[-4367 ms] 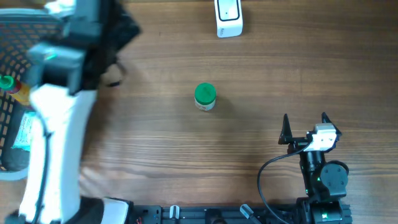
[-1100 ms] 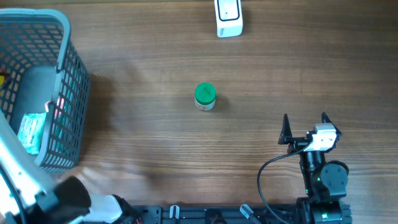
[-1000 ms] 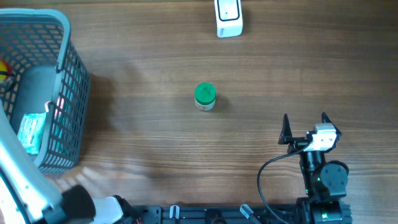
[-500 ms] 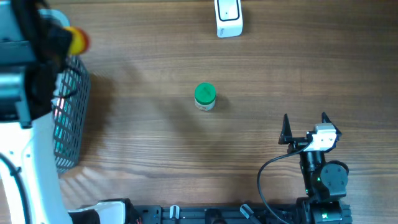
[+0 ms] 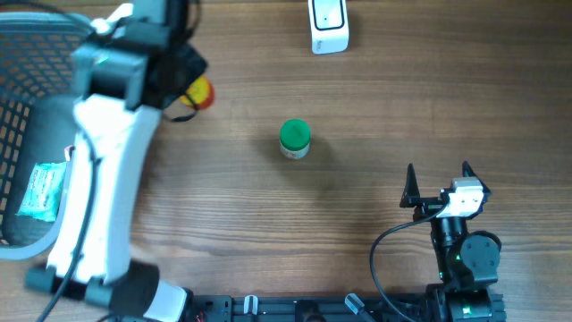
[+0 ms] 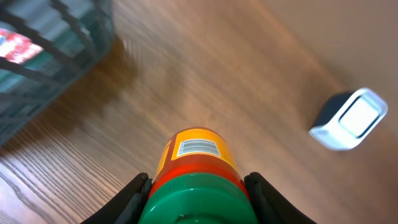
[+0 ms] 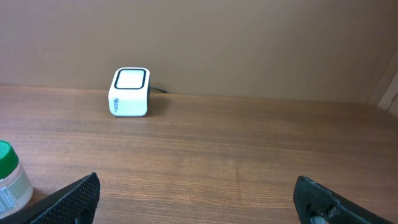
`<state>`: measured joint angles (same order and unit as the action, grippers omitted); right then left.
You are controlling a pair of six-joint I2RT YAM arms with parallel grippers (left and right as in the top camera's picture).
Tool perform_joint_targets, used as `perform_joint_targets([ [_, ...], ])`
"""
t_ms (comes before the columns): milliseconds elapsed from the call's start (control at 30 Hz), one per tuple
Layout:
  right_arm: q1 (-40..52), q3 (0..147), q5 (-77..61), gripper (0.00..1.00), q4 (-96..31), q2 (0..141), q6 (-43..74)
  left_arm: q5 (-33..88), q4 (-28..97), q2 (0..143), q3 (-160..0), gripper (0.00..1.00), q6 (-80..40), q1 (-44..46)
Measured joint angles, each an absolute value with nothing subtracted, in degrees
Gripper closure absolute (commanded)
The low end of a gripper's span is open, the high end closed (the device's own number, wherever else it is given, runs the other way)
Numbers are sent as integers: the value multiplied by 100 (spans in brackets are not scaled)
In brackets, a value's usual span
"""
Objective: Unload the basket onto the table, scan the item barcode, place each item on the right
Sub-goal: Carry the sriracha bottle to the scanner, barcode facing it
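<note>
An orange bottle (image 6: 196, 155) is clamped in the left gripper (image 6: 198, 198) over the surface (image 5: 375, 98), while the right gripper (image 5: 438, 186) is spread wide apart.

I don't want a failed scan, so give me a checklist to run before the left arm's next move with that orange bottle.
1. Orange bottle held in left end effector: ok.
2. Barcode uncovered by the fingers: ok.
3. Barcode at the scanner: not ok, they are apart.
4. Green-lidded jar off the path to the scanner: ok, likely.
5. Right end effector open and out of the way: ok.
</note>
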<state>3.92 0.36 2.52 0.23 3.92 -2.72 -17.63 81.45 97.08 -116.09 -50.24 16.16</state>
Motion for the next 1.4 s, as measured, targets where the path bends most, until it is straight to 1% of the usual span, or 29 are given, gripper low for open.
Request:
perform_joint_targets([
  [167, 392, 36, 252, 0, 23, 392, -272, -1680, 8049, 10521, -11609, 57, -5026, 1997],
  [533, 392, 36, 252, 0, 23, 392, -272, -1367, 7258, 12005, -11609, 55, -5076, 2609],
  [700, 392, 36, 252, 0, 23, 392, -272, -1337, 6976, 12276, -11609, 55, -5098, 2738],
  [1167, 392, 36, 252, 0, 23, 392, -272, -1334, 6853, 12510, -11609, 52, -5179, 2751],
  [1267, 392, 36, 252, 1, 23, 392, -272, -1337, 6869, 12510, -11609, 41, -5181, 2783],
  [1300, 392, 36, 252, 0, 23, 392, -272, -1334, 6895, 12510, -11609, 34, -5194, 2797],
  [1367, 392, 36, 252, 0, 23, 392, -272, -1332, 6984, 12510, -11609, 24, -5216, 2871],
  [1400, 392, 36, 252, 0, 23, 392, -272, -1332, 7006, 12510, -11609, 22, -5229, 2906],
])
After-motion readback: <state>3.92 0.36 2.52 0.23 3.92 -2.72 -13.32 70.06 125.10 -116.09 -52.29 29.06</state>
